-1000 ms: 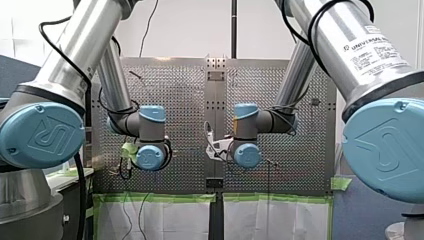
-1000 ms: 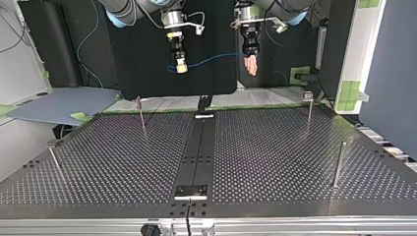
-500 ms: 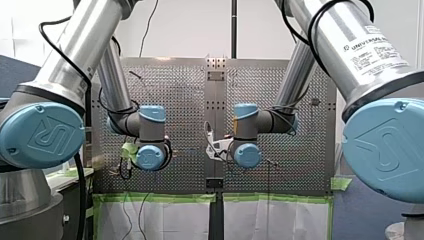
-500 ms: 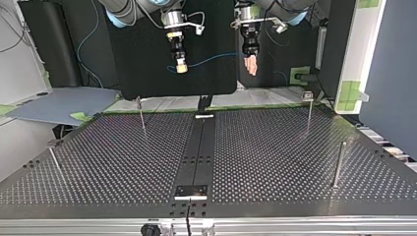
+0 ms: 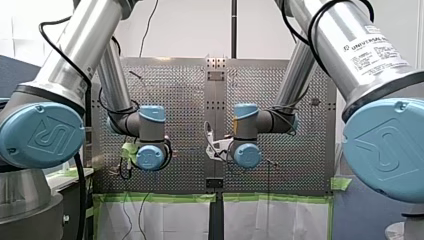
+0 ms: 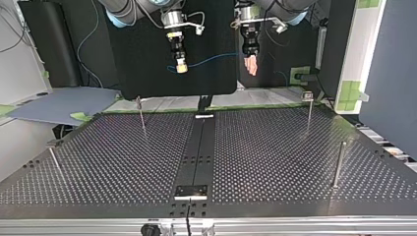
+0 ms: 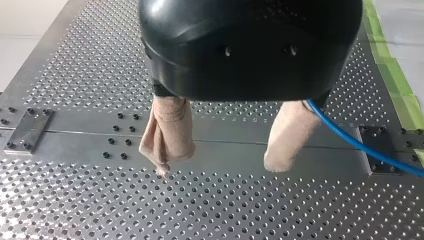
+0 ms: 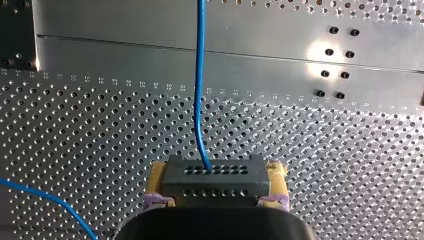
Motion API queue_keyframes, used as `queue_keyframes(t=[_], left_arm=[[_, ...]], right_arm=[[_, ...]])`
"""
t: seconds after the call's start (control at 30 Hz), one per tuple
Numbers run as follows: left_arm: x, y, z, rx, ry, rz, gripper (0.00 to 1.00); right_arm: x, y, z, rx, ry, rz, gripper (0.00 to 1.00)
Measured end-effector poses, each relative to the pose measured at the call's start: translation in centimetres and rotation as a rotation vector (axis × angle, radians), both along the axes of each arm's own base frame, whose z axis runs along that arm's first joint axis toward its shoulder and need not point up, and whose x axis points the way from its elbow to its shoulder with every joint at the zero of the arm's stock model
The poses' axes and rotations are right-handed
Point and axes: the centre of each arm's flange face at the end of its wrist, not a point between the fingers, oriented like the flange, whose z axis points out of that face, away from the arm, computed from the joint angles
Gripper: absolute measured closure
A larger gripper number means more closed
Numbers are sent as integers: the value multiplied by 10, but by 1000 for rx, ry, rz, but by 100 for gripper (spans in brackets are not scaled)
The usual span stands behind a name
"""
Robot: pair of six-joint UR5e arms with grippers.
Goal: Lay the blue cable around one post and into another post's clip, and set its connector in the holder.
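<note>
In the right wrist view my right gripper [image 8: 212,192] is shut on a black connector [image 8: 214,179] held between its yellow pads. The blue cable [image 8: 199,90] leaves the connector and runs straight ahead over the perforated table. In the top view my right gripper [image 6: 181,68] hangs high above the table's far edge, and the blue cable [image 6: 212,60] sags across to my left gripper [image 6: 251,66]. My left gripper [image 7: 217,167] is open with nothing between its beige-padded fingers [image 7: 167,135]. The blue cable [image 7: 360,146] passes just beside one finger, outside the gap.
Thin metal posts stand on the table: two far ones [image 6: 141,114] [image 6: 308,110] and two nearer the side edges [image 6: 339,164] [image 6: 54,160]. A dark plate [image 6: 192,191] sits on the centre strip at the near edge. Green tape lines the far edge.
</note>
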Motion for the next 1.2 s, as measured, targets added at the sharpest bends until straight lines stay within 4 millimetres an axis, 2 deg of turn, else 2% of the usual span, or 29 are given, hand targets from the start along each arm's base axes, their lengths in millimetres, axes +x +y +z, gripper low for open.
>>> queue_keyframes(t=[1.2], left_arm=[[-4, -5, -3, 8, 11, -23, 0]], right_arm=[[-3, -2, -3, 8, 10, -6, 89]])
